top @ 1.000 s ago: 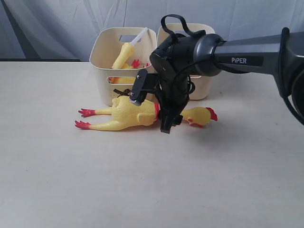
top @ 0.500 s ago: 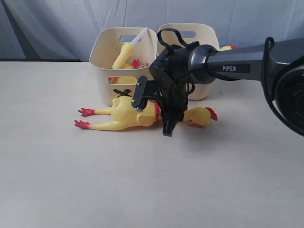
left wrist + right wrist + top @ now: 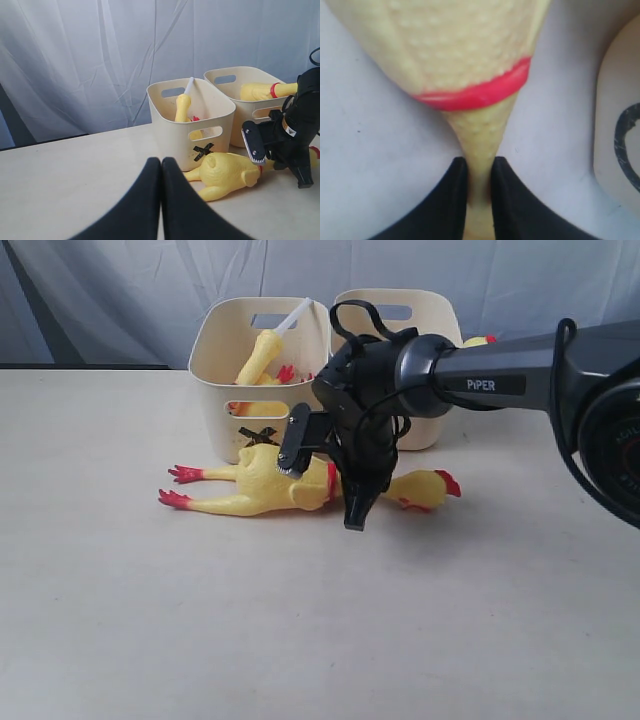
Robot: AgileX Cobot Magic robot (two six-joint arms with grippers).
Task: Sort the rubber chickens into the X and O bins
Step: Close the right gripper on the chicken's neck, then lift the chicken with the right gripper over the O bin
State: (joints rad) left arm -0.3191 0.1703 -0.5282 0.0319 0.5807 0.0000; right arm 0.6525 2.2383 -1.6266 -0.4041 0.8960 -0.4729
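1. The long chicken [image 3: 265, 485] lies flat on the table [image 3: 300, 630] just in front of the X bin [image 3: 215, 390]. In the exterior view its red feet point left and its head lies to the right, before the O bin [image 3: 428, 432]
2. The right gripper [image 3: 475, 162] has come down over the thin neck just past the red band. Its two black fingers [image 3: 454, 192] pinch the neck from either side, with the rubber squeezed narrow between them
3. The right arm reaches across the O bin, hiding much of its front wall and the chicken's neck in the exterior view. A black cable [image 3: 360, 285] loops above the wrist
4. The left gripper [image 3: 161, 162] hangs well apart from the bins, its fingers pressed together with nothing between them
5. A second chicken [image 3: 260, 355] leans upright inside the X bin, and a thin white tube [image 3: 293, 315] pokes above the rim beside it
6. A third chicken [image 3: 257, 91], with a red band, lies across the O bin with one end over the rim
7. Both bins are smooth cream plastic with rounded corners and slot handles, each marked in black on its front wall
8. The chicken's yellow skin is finely pimpled, the table is pale and matte, and a grey-blue curtain [image 3: 130, 290] hangs behind in soft folds
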